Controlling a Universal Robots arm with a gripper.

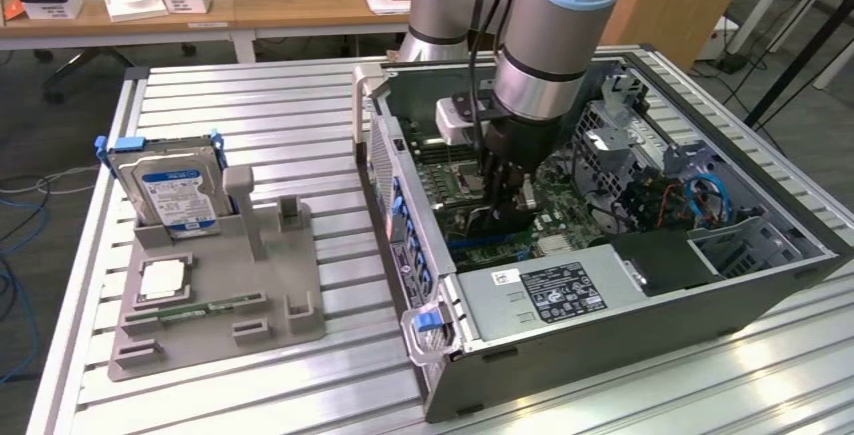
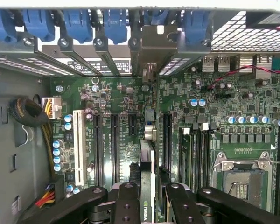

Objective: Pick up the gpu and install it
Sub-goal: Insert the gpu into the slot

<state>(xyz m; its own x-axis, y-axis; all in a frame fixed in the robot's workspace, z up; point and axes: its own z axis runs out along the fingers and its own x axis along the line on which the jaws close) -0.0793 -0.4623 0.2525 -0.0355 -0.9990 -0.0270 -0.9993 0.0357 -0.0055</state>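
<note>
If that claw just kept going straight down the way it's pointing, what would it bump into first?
The gripper, shut on the gpu, points down into the open computer case. The card's lower edge would probably meet the motherboard at an expansion slot first, though depth is hard to judge.

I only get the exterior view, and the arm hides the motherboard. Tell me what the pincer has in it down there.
Observer: In the wrist view, the pincer is closed on the thin dark green graphics card, seen edge-on between its fingers.
Operator: Give me its far end.
Observer: In line with the card, a silver metal bracket stands at the case's rear wall, among the row of blue plastic latches.
Operator: Report the neighbouring slots.
Observer: The long white slot and the black slots beside the card are empty.
</note>
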